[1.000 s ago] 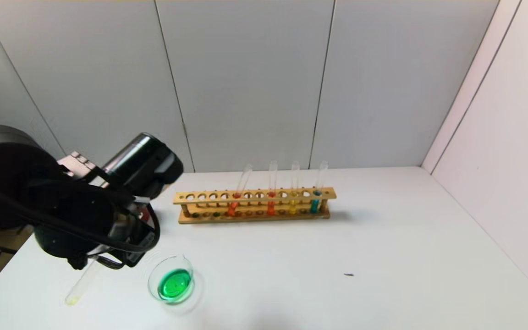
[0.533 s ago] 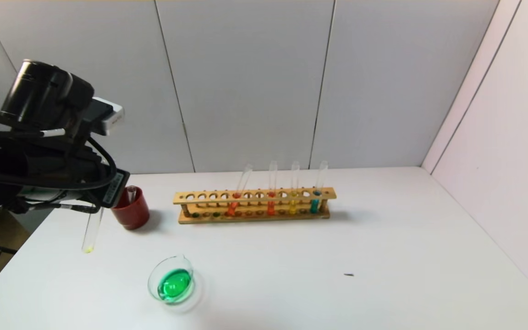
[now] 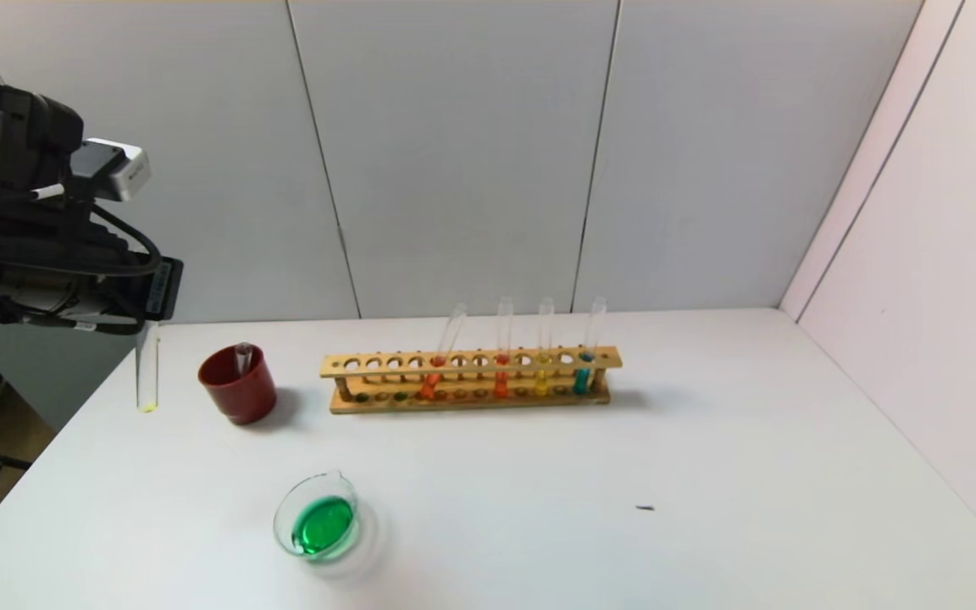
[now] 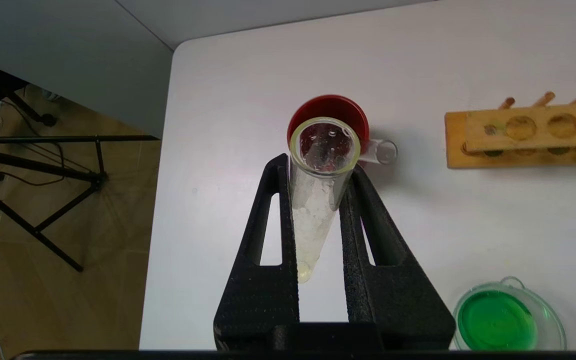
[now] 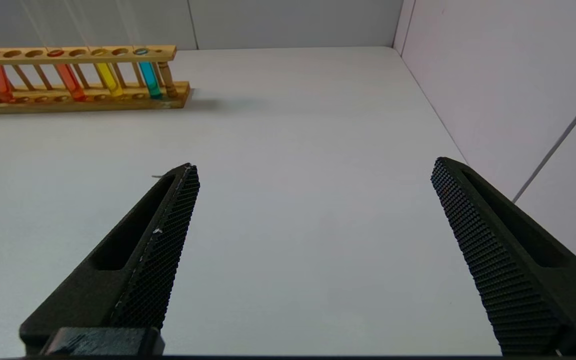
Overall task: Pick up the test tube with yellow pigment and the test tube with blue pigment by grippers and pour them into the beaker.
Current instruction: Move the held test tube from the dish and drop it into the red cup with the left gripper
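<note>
- Left pincer (image 4: pixel 318 210), raised at the far-left edge of the surface (image 3: pixel 708 474), is clamped on the test tube with yellow pigment (image 3: pixel 147 373); tube hangs upright, w/ only a faint yellow trace at its round base.
- Beaker (image 3: pixel 317 525) sits near the front of the surface, well apart from the tube, holding green liquid; pouring looks done.
- Step in hand (judged): park the drained tube in the dark red cup (image 3: pixel 238 385), just beside it. Do it well: centre tube over the rim, lower straight, avoid the clear tube (image 4: pixel 380 151) already leaning in the cup, release only once the base rests.
- Right pincer (image 5: pixel 313 240) is idle well above the right side, fingers spread wide, holding nothing.
- Wooden rack (image 3: pixel 471 379) at the back carries four tubes: two orange-red, one yellow, and the test tube with blue pigment (image 3: pixel 587 352) at its right end.
- Materials: thin, slick glass, droplets inside the held tube; pincer pads are black w/ a dotted grip texture; surface is matte white.
</note>
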